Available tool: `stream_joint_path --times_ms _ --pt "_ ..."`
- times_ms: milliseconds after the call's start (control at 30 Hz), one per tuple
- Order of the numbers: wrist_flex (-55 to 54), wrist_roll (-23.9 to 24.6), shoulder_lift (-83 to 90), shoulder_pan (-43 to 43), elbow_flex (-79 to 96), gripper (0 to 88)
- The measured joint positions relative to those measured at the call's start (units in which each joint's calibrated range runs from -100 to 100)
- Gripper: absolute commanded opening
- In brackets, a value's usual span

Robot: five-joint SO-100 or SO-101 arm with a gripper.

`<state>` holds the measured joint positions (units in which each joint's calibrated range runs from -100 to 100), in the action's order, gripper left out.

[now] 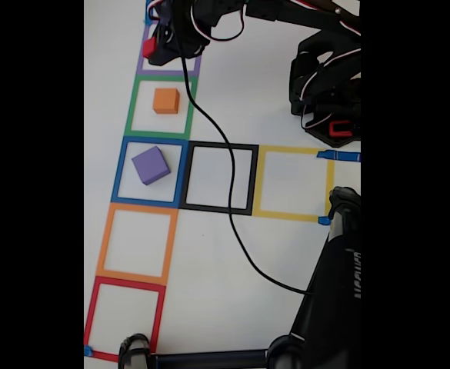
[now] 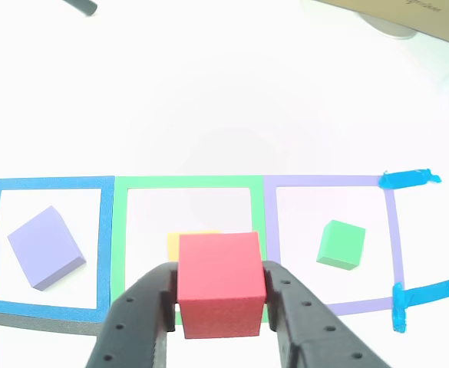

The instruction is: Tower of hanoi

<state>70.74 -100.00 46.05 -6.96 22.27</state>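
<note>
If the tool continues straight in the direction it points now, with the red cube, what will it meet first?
Probably the orange cube in the green square: it lies just behind the red cube that the tool holds. Height above it is unclear.

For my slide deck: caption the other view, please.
Gripper holds a red cube above the green square, with a purple cube and green cube in neighbouring squares.
</note>
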Motion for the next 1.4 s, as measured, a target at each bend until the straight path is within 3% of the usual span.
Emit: stream_joint_path --times_ms 200,400,533,833,1400 --pt "12.7 0.0 -2.6 -6.4 -17.0 2.8" --pt "10.8 0.0 -2.2 -15.2 -9.6 3.2" --pt "-0.4 0.0 -0.3 -19.0 5.0 3.3" --pt "-36.9 0.4 -2.4 -26.2 35.9 3.3" --pt "-82.5 0.4 -28.5 -26.2 43.4 3.8"
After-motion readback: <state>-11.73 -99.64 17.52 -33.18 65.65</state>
